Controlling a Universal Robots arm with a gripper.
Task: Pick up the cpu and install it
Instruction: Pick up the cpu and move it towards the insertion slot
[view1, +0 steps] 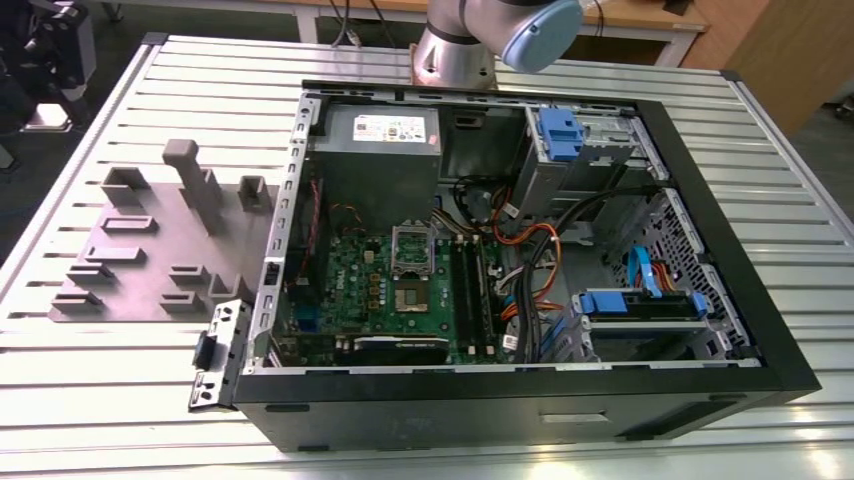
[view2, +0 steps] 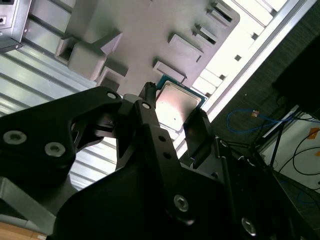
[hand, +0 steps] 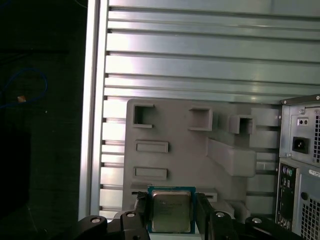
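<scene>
Between the matt black fingers (hand: 142, 212), the cpu (hand: 170, 211) showed a smooth, dull silvery metal top. Beyond them the tray (hand: 175, 125) looked matt grey plastic, the table (hand: 200, 60) ribbed bright metal.

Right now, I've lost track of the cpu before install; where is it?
In both wrist views the cpu is held between the two fingers, with the grey slotted tray beyond it.

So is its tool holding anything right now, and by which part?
Yes. The tool holds the cpu, pinched by two opposite edges between its fingers, with the metal top showing in both wrist views.
</scene>
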